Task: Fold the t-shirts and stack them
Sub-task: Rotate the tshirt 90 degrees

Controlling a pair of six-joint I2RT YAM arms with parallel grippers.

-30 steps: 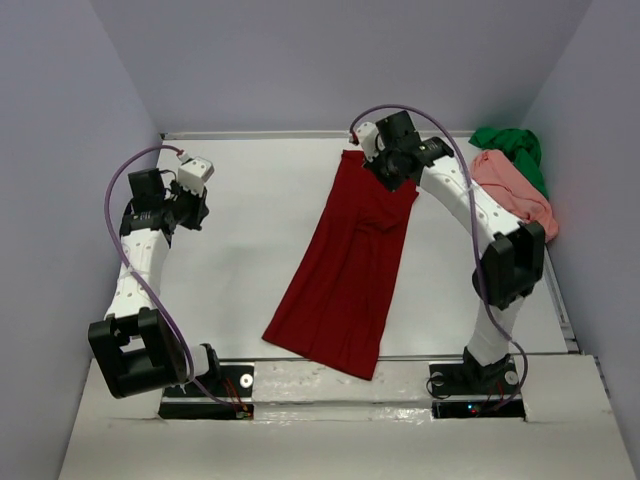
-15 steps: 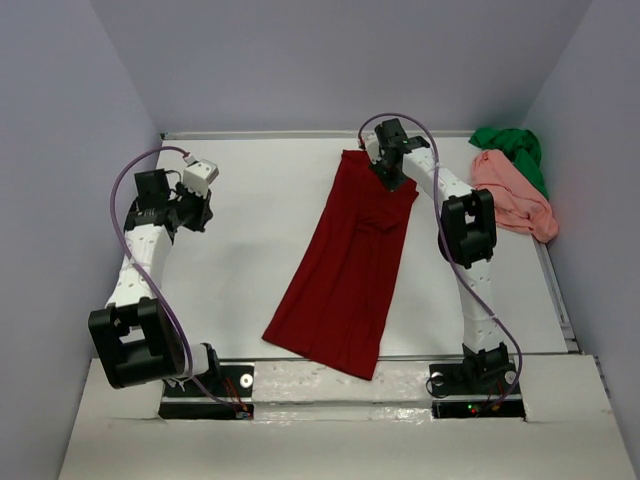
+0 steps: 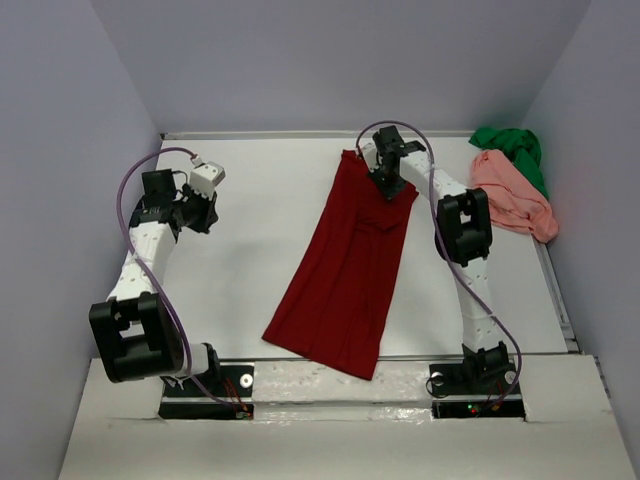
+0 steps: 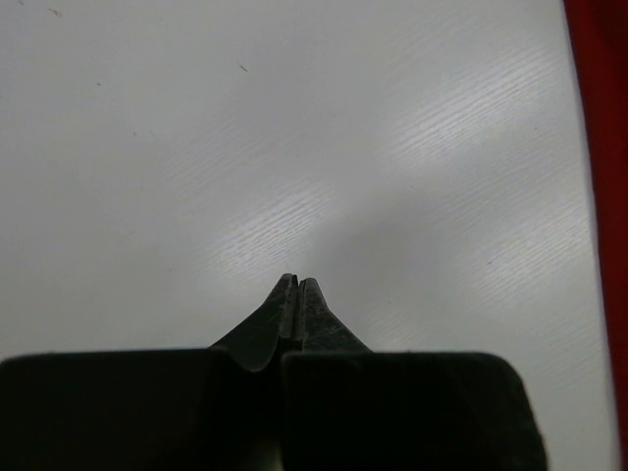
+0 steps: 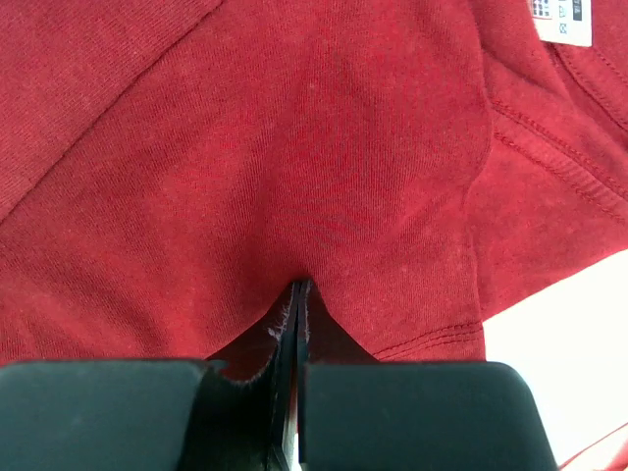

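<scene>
Top external view: a dark red t-shirt (image 3: 350, 265) is seen laid out as a long strip down the middle of the white desk (image 3: 260, 250), slanting from close to the far edge to the near edge, where its lower end is spread just beside the arm bases. The right gripper (image 3: 390, 185) is lowered onto the far end of that shirt; in the right wrist view the right gripper (image 5: 297, 290) is shown with its jaws pressed together with nothing between them, the red cloth (image 5: 294, 147) lying unpinched under the tips, and a white label (image 5: 561, 22) is caught at the top right of that picture. The left gripper (image 3: 203, 214) is held over bare desk near the left edge, well apart from the red shirt; in the left wrist view the left gripper (image 4: 297, 285) is closed tight with nothing between the jaws, and only a sliver of the red shirt (image 4: 613, 196) is visible at the right border. A salmon pink t-shirt (image 3: 515, 195) is bunched at the far right corner of the desk, with a bright green t-shirt (image 3: 515, 148) crumpled just behind it, towards the far edge, the two touching.
</scene>
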